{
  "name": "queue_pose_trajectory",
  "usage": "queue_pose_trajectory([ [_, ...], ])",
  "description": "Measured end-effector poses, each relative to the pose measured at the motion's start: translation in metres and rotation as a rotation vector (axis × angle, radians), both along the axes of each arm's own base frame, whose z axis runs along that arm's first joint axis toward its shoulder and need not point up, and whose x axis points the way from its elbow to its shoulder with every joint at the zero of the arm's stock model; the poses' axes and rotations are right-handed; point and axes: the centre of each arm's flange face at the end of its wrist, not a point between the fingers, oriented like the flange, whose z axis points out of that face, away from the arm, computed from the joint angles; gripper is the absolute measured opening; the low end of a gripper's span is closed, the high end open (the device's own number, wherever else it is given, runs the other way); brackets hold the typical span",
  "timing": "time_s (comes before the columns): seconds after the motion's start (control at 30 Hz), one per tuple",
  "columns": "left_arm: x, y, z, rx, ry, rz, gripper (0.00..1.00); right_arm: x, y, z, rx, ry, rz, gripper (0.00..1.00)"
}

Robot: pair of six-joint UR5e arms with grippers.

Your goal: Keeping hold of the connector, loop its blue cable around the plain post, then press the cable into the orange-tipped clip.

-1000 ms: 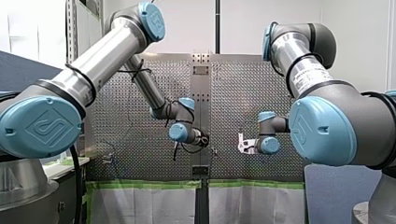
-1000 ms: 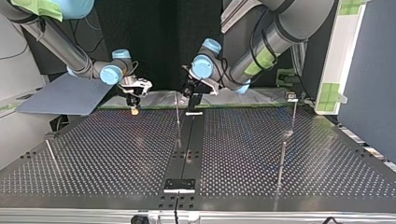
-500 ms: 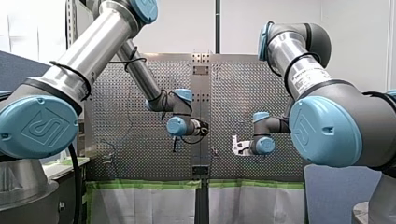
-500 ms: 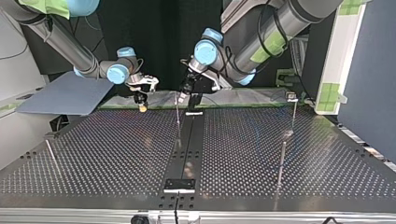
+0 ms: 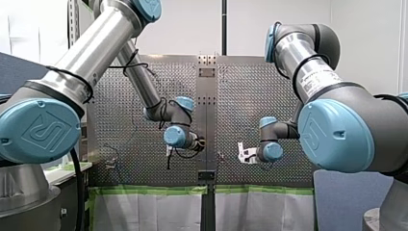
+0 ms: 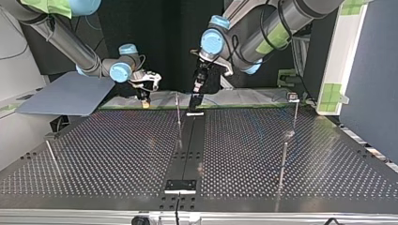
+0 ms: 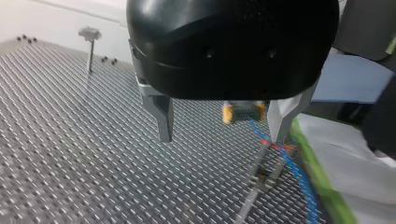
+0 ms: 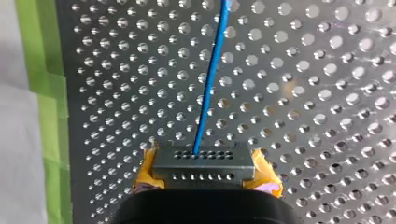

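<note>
Connector [image 8: 204, 163] is sitting pinched in right gripper [image 8: 205, 171]; blue cable [image 8: 211, 79], likely limp, is trailing toward twelve o'clock; left gripper [image 7: 222, 135] is gaping

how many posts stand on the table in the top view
4: left post at the view's left edge, middle post at centre, near right post, far right post with a capped top. Others may be hidden.

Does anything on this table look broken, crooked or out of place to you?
Nothing stands out. The connector sits square between the jaws of my right gripper, and its blue cable runs off straight over the table, with no kinks showing. My left gripper hangs open and empty.
</note>
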Motion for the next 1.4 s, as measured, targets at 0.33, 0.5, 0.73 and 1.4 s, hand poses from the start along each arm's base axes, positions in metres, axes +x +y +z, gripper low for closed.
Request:
queue_pose_trajectory([
  [0.33, -0.030, 0.033, -0.026, 0.073, 0.059, 0.094, 1.00, 0.005, 0.010, -0.003, 0.065, -0.023, 0.054, 0.00],
  [0.5, -0.045, 0.047, -0.036, 0.108, 0.085, 0.134, 1.00, 0.000, 0.011, -0.005, 0.106, -0.041, 0.074, 0.00],
  [0.73, -0.056, 0.061, -0.043, 0.149, 0.111, 0.181, 1.00, -0.015, 0.025, -0.016, 0.161, 0.026, 0.077, 0.00],
  [1.4, -0.037, 0.025, -0.026, 0.070, 0.120, 0.076, 1.00, -0.021, 0.036, -0.026, 0.134, 0.044, 0.076, 0.00],
])
